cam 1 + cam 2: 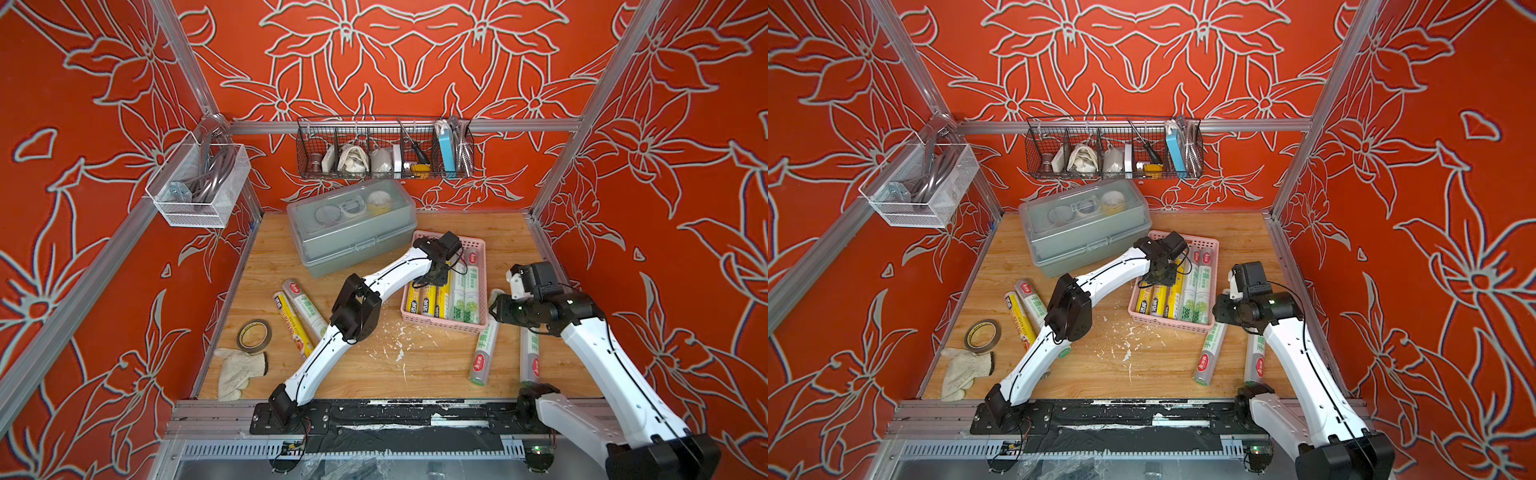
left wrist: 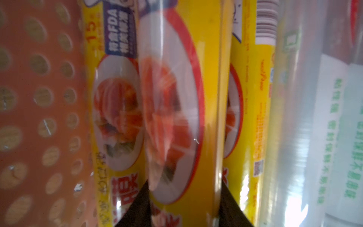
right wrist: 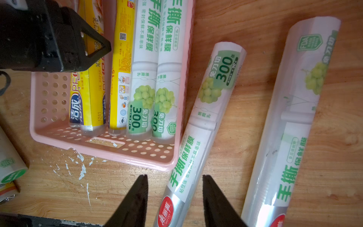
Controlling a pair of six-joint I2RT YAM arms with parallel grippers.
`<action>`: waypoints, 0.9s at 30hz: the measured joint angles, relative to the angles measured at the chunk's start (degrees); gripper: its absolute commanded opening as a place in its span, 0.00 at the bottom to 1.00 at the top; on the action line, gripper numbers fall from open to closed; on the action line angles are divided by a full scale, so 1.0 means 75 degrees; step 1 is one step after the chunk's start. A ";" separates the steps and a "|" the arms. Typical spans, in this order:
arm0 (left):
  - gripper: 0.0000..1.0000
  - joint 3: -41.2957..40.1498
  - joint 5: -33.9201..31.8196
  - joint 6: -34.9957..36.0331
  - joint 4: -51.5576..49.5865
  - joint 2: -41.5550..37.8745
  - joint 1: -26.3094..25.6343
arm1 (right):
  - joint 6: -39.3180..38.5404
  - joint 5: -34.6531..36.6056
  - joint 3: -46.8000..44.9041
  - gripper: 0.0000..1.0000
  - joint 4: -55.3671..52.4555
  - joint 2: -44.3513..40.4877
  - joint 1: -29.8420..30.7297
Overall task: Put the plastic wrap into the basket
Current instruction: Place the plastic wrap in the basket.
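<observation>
The left claw is gripping a yellow plastic wrap roll inside the pink basket, over two other yellow rolls and next to two white-green grape rolls. Judging by this, it should be settling the roll flat before letting go. The right claw, jaws parted, is hovering well above a white-green roll on the counter just beside the basket.

Red walls with pale flower outlines — aluminium posts — enclose a wooden tabletop.
</observation>
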 measured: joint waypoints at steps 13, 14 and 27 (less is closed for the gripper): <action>0.53 -0.0003 -0.0166 0.0131 -0.0050 -0.0003 -0.0029 | 0.0000 0.0012 0.0000 0.46 -0.0003 0.0000 0.0000; 0.53 -0.0003 -0.0192 0.0149 -0.0061 -0.0003 -0.0044 | 0.0000 0.0015 0.0000 0.46 -0.0003 0.0000 0.0000; 0.53 -0.0452 -0.0478 0.0344 -0.0294 -0.1020 -0.0195 | -0.0020 0.0023 0.0000 0.50 0.0003 -0.0009 0.0000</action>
